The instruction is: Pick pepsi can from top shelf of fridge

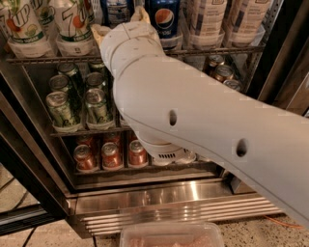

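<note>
The pepsi can (117,6), dark blue with white small print, stands on the top shelf (217,49) of the fridge (169,200), to the right of the 7UP bottles (72,21). My gripper (119,21) is up at that shelf, open, with one tan fingertip (99,32) to the can's left and the other on its right. My white arm (193,125) hides the can's lower part and the middle of the fridge. A like blue can with the globe logo (164,17) stands just to the right.
White bottles (207,19) fill the right of the top shelf. Green cans (96,103) sit on the rack below, red cans (111,154) on the lowest. The open black door frame (19,159) stands at left. A clear tray (169,236) lies at the bottom edge.
</note>
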`<state>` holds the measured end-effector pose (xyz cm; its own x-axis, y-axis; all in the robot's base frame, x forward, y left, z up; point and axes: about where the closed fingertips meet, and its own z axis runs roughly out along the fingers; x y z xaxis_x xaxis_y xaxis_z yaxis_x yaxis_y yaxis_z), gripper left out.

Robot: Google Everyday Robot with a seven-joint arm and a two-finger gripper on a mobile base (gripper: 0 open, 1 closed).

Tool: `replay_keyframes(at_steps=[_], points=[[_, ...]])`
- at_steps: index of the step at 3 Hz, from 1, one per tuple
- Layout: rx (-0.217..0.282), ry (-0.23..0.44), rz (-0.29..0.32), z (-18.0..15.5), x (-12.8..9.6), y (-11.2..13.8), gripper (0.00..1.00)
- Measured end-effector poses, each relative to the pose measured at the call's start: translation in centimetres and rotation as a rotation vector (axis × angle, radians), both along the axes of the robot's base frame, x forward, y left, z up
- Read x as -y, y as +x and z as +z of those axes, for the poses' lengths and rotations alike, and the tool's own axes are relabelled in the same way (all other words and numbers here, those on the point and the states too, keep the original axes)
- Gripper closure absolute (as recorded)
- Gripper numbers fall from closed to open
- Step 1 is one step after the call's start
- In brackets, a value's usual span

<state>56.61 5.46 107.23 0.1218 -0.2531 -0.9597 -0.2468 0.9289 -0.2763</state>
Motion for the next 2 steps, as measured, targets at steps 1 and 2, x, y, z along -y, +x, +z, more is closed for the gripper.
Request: replay_keyframes(at_steps=[1, 2], points=[[0.014, -0.002, -0.025, 0.1, 0.8, 0.5, 0.41], [0.044, -0.008, -0.052, 1.0, 1.9, 1.5, 0.36]])
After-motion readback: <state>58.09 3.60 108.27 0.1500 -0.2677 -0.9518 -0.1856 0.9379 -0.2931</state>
